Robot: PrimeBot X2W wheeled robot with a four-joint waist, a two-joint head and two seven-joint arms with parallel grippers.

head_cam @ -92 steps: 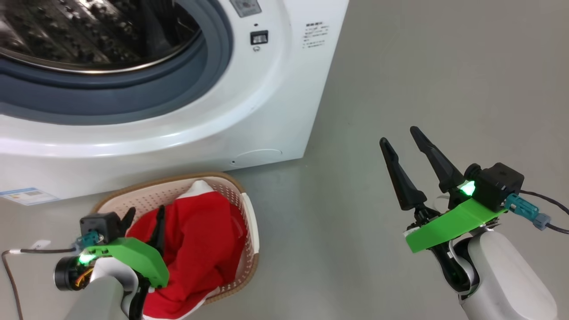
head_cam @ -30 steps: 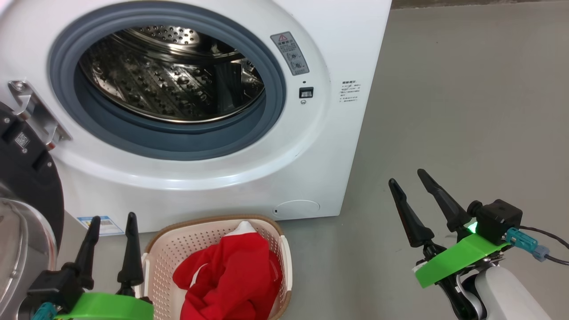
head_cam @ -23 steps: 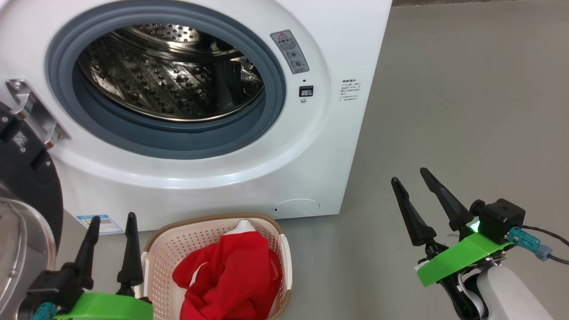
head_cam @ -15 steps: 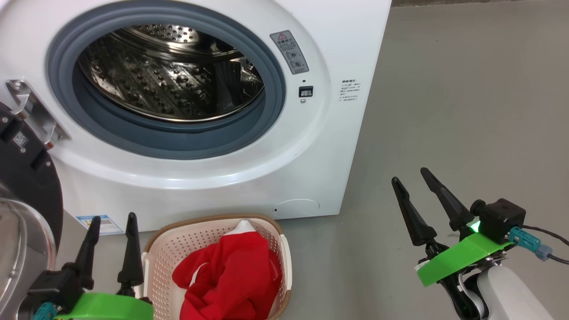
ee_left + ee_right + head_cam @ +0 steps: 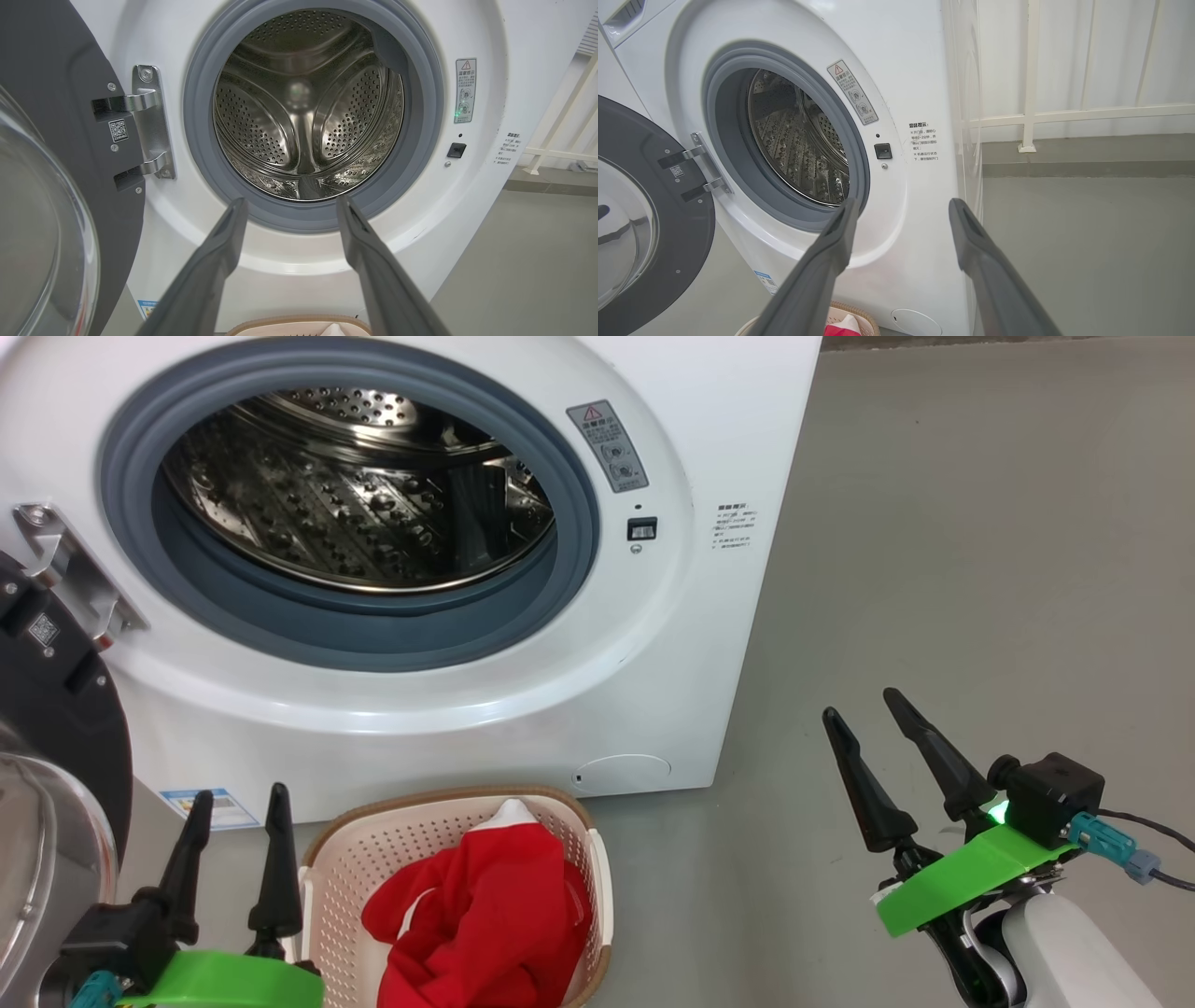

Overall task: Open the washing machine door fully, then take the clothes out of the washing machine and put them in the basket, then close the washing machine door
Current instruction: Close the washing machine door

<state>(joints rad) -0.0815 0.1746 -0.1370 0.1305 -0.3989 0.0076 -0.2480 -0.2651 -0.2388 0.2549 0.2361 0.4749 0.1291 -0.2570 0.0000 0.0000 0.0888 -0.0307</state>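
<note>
The washing machine (image 5: pixel 523 691) stands with its steel drum (image 5: pixel 303 112) bare inside the grey ring. Its black door (image 5: pixel 56 709) with the glass bowl hangs swung out at the left on a metal hinge (image 5: pixel 149 121). The red clothes (image 5: pixel 485 915) lie bunched in the cream basket (image 5: pixel 373 859) on the floor in front of the machine. My left gripper (image 5: pixel 238 803) is open and empty, just left of the basket. My right gripper (image 5: pixel 864 705) is open and empty over bare floor, right of the machine. Both also appear in their wrist views, left gripper (image 5: pixel 289 203) and right gripper (image 5: pixel 901 203).
Grey floor (image 5: pixel 980 523) spreads to the right of the machine. A white railing (image 5: pixel 1031 116) runs along the wall behind it. A cable (image 5: pixel 1148 826) trails from my right wrist. The open door's glass bowl (image 5: pixel 42 242) bulges close to my left arm.
About three seconds back the head looked down and my left gripper was over the basket by the clothes; now it is drawn back left of the basket. Over the last second nothing moves.
</note>
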